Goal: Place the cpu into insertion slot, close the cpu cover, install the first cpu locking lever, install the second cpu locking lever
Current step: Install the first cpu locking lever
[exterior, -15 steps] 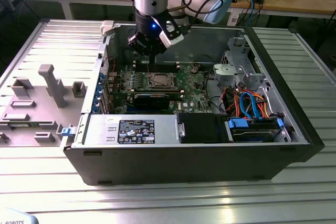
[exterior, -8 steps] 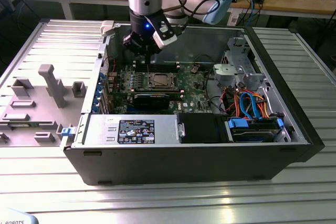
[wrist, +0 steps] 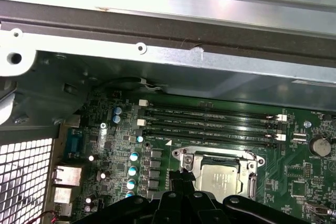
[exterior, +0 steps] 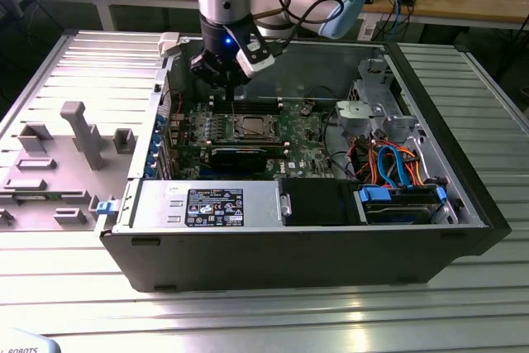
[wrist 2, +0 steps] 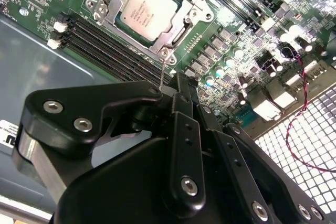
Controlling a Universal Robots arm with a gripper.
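The cpu (wrist 2: 146, 9) lies in the insertion slot (exterior: 250, 127) on the green board, its silver top showing. The cpu cover (wrist 2: 182, 23) lies flat around it as a metal frame. In the first wrist view the cpu (wrist: 220, 180) and cpu cover (wrist: 181, 156) sit just beyond my fingertips. A thin locking lever (wrist 2: 162, 72) rises from the slot's corner up to my gripper (wrist 2: 169, 89). The black fingers are pressed together, and I cannot tell whether the lever is clamped between them. In the exterior view the gripper (exterior: 226, 83) hangs above the board, to the left of and behind the slot.
Long black memory slots (wrist: 210, 124) run beside the slot. A black card (exterior: 238, 157) lies in front of it. The power supply (exterior: 207, 204) and a drive cage with blue cables (exterior: 397, 173) fill the case's front and right. A grey fixture plate (exterior: 74, 142) lies outside on the left.
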